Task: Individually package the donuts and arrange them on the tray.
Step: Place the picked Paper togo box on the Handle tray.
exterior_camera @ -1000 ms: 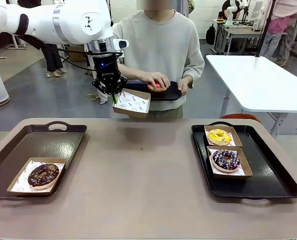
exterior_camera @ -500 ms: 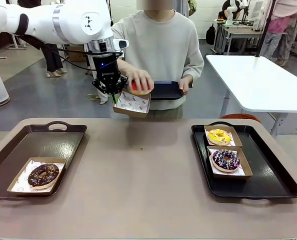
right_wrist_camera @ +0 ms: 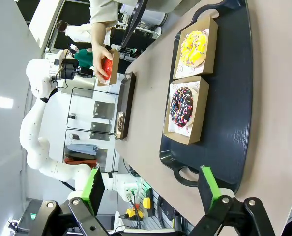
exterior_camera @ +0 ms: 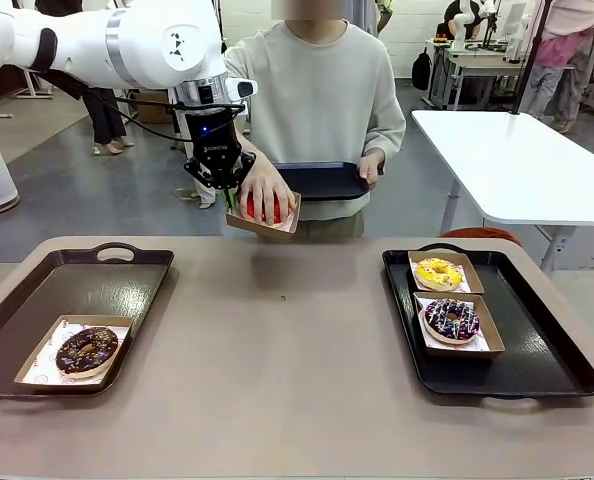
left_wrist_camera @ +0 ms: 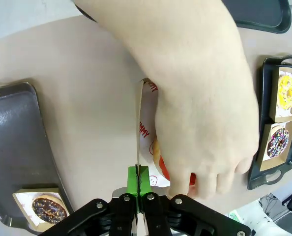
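Four donuts counted. Red donut (exterior_camera: 262,209): glossy icing, mostly covered by the person's hand (exterior_camera: 266,190), which presses it into a shallow cardboard box (exterior_camera: 277,229) held in the air above the far edge of the bench (exterior_camera: 287,360). That box tilts, its open face turned toward the camera side and its long axis running left to right in the front view.

Yellow donut (exterior_camera: 438,272): ring lying flat, hole up, in its own box at the far end of the right tray (exterior_camera: 547,350). Sprinkled donut (exterior_camera: 452,319): dark purple icing with coloured flecks, flat, boxed just beside the yellow one on the near side; the two boxes touch or nearly so. Chocolate donut (exterior_camera: 86,349): dark icing, flat, boxed in the near right corner of the left tray (exterior_camera: 87,285).

Boxes: four, each lined with white printed paper. Trays on the bench: two, black, with handles, long axes running away from the camera. A third black tray (exterior_camera: 322,181) is held by the person's other hand (exterior_camera: 370,167) at waist height.

Left end effector (exterior_camera: 229,196): clamped tight on the left edge of the lifted box; in the left wrist view the green pads (left_wrist_camera: 132,178) pinch the thin cardboard wall. Right end effector (right_wrist_camera: 151,189): fingers spread wide, gripping nothing, off the near end of the right tray.
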`<state>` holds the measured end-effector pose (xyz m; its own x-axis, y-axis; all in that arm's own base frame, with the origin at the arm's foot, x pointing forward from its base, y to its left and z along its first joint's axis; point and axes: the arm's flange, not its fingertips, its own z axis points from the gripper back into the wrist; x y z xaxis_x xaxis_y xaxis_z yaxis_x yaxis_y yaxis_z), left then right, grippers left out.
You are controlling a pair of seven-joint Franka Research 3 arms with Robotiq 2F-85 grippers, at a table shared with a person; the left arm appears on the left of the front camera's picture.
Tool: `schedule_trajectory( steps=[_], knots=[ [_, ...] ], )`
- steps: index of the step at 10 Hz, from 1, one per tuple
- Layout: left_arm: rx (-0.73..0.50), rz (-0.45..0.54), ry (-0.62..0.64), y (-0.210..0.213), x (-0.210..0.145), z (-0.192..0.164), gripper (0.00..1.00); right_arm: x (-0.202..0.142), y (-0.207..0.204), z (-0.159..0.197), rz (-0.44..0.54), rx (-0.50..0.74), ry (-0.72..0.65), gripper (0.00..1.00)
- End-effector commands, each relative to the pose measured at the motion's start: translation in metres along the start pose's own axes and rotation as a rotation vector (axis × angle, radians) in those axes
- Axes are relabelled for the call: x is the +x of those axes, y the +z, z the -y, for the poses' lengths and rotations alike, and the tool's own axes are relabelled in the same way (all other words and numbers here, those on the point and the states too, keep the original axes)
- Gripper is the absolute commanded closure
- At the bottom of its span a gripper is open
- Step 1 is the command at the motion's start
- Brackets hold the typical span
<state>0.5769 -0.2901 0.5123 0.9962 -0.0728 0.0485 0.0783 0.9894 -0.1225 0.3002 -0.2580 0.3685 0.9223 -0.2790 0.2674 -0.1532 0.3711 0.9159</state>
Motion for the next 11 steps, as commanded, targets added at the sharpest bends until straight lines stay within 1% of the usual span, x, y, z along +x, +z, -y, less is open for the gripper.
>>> schedule_trajectory(
  steps=[1, 10, 11],
  knots=[
    [0.002, 0.003, -0.003, 0.003, -0.003, -0.001, 1.0, 0.001, 0.001, -0.002, 0.002, -0.012, -0.016, 0.0],
    [0.0, 0.0, 0.0, 0.0, 0.0, 0.0, 0.99, 0.001, 0.001, -0.002, 0.002, -0.012, -0.016, 0.0],
    [0.005, 0.006, -0.064, 0.012, -0.017, -0.024, 0.99, 0.001, 0.001, -0.002, 0.002, -0.012, -0.016, 0.0]
  ],
)
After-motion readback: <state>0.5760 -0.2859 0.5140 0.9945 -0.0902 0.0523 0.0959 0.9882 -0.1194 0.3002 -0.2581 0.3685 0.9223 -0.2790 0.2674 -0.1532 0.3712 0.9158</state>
